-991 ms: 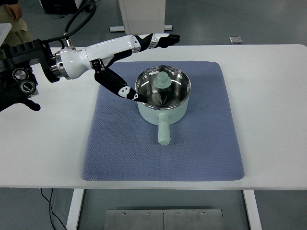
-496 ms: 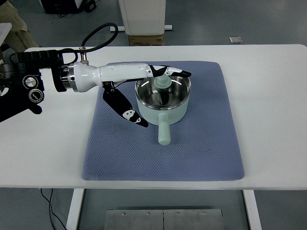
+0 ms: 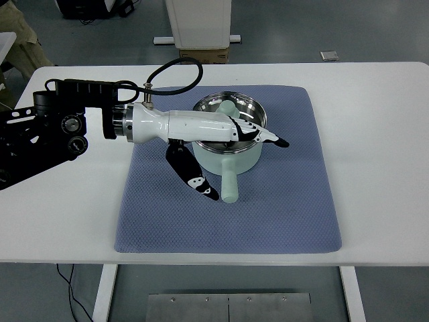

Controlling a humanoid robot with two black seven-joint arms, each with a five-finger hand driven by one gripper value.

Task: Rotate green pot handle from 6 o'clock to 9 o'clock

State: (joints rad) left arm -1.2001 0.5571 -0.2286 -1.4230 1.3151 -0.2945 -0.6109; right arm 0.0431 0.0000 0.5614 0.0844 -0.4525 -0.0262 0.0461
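We see the left hand [image 3: 224,144] with fingers [image 3: 265,137] spread wide over the green pot [image 3: 228,131]. Its handle [image 3: 229,182] sits just beside the thumb [image 3: 194,178], maybe touching. Inside lies a pale green lid.

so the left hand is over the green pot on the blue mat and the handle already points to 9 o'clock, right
Not quite. The top view shows the handle at 6 o'clock, pointing toward the camera. The rest holds: the left hand reaches across the green pot on the blue mat.
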